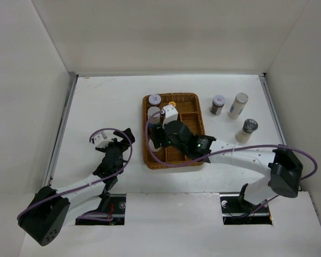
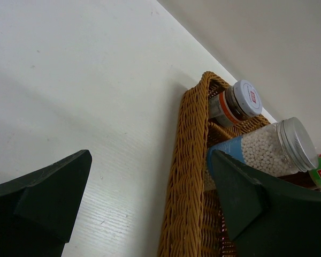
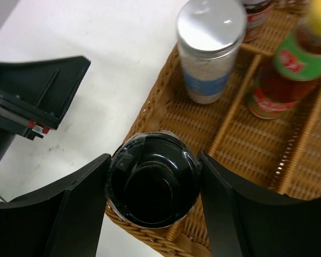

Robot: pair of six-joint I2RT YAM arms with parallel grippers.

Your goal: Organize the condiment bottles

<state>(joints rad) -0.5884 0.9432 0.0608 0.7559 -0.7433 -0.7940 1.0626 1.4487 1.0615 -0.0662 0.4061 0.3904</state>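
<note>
My right gripper [image 3: 152, 176] is shut on the dark black-capped bottle [image 3: 152, 182], held upright over the near left corner of the wicker tray [image 3: 166, 107]. In the tray stand a silver-lidded, blue-labelled shaker [image 3: 209, 51], a yellow-capped red-labelled sauce bottle [image 3: 286, 69] and a short jar [image 3: 257, 13]. From above, the right gripper [image 1: 159, 140] covers the dark bottle. My left gripper [image 1: 125, 140] is open and empty above the table just left of the tray. In the left wrist view it [image 2: 150, 166] faces the tray rim [image 2: 190, 176], the jar [image 2: 238, 101] and the shaker [image 2: 267, 150].
Right of the tray [image 1: 192, 99] stand a short silver-lidded jar [image 1: 218, 104], a white shaker [image 1: 238, 105] and a grey-topped grinder [image 1: 247, 130]. White walls close the table on the left, back and right. The right arm reaches across the tray's near side.
</note>
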